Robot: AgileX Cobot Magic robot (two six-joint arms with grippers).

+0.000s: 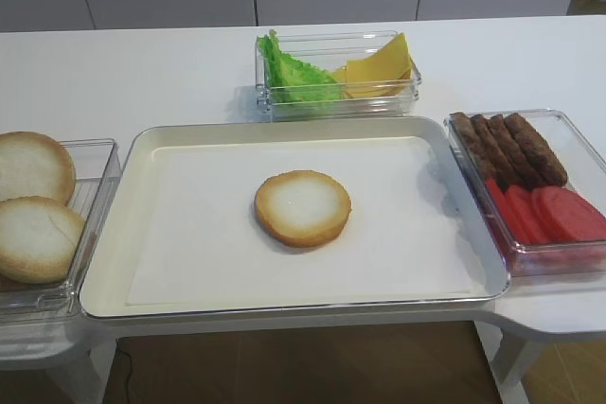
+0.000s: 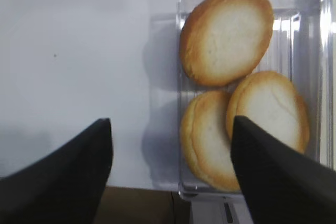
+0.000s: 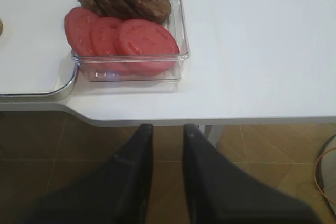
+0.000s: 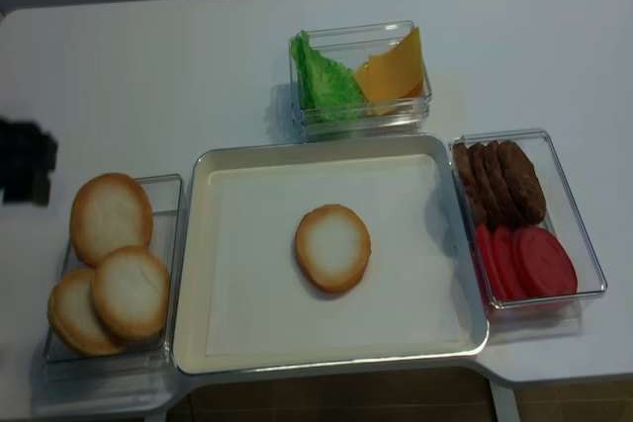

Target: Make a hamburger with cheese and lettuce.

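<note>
The hamburger is one round bun half, pale face up, in the middle of the cream tray; it also shows in the realsense view. The green ruffled lettuce and the yellow cheese slices share a clear box behind the tray. My left gripper is wide open and empty, at the table's front edge beside the spare-bun box. My right gripper is empty, its jaws a narrow gap apart, just past the table's front edge near the tomato box.
A clear box left of the tray holds three spare bun halves. A clear box on the right holds brown patties and red tomato slices. A black part of the left arm shows at the far left.
</note>
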